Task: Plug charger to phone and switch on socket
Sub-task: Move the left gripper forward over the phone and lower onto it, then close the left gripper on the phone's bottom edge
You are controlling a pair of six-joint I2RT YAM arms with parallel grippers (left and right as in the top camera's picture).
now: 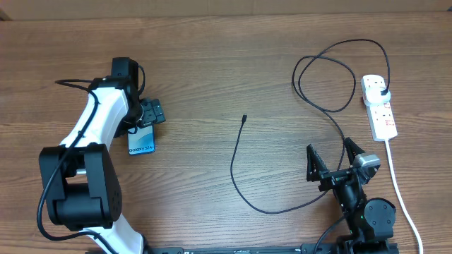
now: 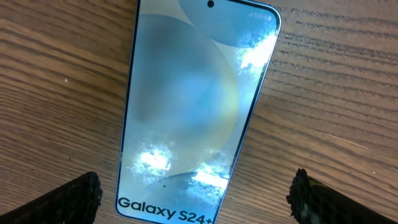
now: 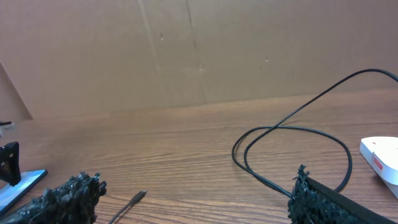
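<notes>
1. Overhead view: phone point(image 1: 141, 141), a slim glossy rectangle, lies flat on the wood-grain table point(image 1: 212, 63) (left side).
2. Charger point(image 1: 233, 169): thin black cable in loose curves, with its plug seated in the white socket point(image 1: 381, 113), far right.
3. Left gripper point(image 2: 196, 202) points down, its textured fingers spread to either side of the phone, clear of it.
4. Right gripper point(image 1: 330, 156) is raised by the cable, jaws agape.

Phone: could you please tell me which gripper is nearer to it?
Left. The left gripper hovers open directly over the phone; the right gripper sits far off, nearer the socket.
</notes>
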